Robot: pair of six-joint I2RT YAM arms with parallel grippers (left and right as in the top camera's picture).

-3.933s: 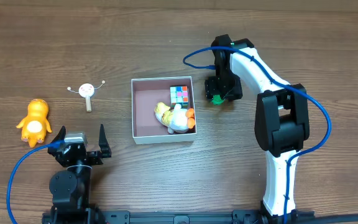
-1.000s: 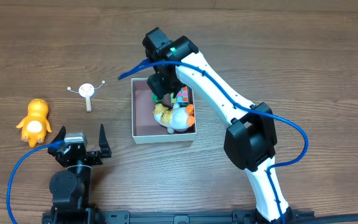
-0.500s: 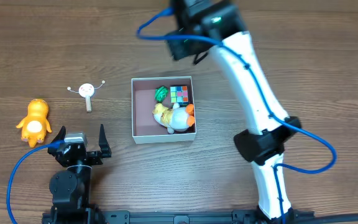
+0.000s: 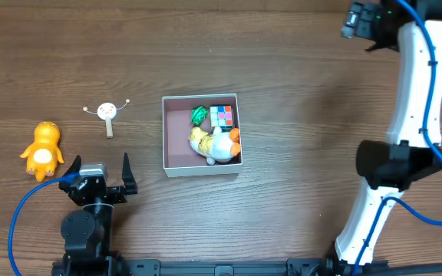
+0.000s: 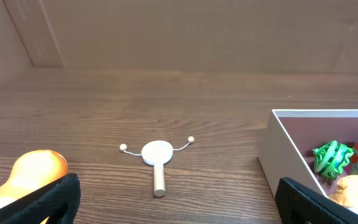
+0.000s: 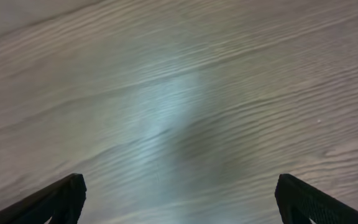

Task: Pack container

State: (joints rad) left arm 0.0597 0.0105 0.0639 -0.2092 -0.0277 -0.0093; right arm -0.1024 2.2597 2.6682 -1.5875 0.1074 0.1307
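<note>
left claw (image 4: 100,170) wide apart, holding nothing, near container (image 4: 164,138), right claw (image 6: 179,200) wide apart, holding nothing, above table (image 6: 179,93)

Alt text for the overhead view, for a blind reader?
A white, pink-lined container mid-table holds a green toy, a colourful cube and a plush. An orange toy and a white rattle lie outside, left of it, near the open left tool; the right tool is at top right.

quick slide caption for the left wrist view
Open left gripper faces a white drum toy and an orange toy lying outside the container, which holds a green toy.
</note>
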